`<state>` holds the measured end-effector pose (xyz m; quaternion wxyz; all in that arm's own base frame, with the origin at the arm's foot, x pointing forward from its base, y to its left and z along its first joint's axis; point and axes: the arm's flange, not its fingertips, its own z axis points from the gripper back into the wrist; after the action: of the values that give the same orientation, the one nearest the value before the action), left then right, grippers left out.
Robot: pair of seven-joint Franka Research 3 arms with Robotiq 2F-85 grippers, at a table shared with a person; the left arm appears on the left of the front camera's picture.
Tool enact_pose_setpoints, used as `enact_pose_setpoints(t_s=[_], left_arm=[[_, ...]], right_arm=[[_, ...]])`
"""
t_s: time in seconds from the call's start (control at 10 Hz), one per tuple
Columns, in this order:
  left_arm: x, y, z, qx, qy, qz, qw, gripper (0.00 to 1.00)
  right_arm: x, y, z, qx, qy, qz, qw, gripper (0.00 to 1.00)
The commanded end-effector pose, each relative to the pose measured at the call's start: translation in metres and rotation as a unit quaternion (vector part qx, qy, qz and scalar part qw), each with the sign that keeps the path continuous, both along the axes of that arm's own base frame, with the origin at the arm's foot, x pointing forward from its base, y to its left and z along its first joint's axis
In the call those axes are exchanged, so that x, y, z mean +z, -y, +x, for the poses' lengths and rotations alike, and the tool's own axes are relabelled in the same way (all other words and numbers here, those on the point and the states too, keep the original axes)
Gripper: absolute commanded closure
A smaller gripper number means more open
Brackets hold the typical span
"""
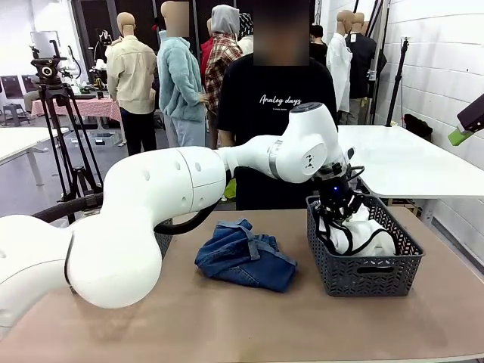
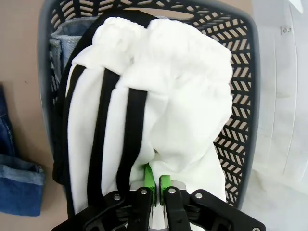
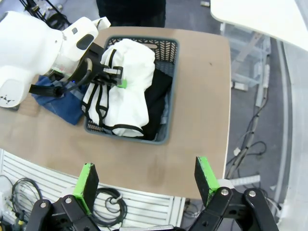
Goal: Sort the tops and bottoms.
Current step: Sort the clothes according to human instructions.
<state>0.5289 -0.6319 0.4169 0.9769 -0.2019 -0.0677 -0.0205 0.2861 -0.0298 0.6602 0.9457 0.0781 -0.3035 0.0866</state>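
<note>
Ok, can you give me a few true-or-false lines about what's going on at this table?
1. The left gripper is shut on the white trousers. True.
2. The right gripper is shut as well. False: its jaws stand wide open, holding nothing.
3. All the clothes lie inside the grey basket. False: a blue denim garment lies on the table beside it.
4. A black garment lies in the basket next to the white one. True.

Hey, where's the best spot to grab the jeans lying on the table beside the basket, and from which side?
I'd pinch the raised bunched fold on top of the jeans, coming straight down from above. They lie in a loose crumpled heap flat on the table, no edge hanging free, and the basket stands close beside them.
</note>
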Motion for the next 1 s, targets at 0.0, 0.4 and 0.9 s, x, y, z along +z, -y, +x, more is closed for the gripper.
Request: enact_pose_setpoints(t_s=[0.0,0.4,0.9], left_arm=[[0.028,0.034,0.018,-0.02,0.026,0.018,0.999,0.61],[0.075,0.04,0.011,-0.046,0.066,0.01,0.997,0.0],[0.072,0.003,-0.02,-0.033,0.068,0.002,0.997,0.0]], right_arm=[[-0.001,0.0,0.001,-0.002,0.002,-0.001,1.0,0.0],[-0.001,0.0,0.001,-0.002,0.002,-0.001,1.0,0.0],[-0.001,0.0,0.001,-0.002,0.002,-0.001,1.0,0.0]])
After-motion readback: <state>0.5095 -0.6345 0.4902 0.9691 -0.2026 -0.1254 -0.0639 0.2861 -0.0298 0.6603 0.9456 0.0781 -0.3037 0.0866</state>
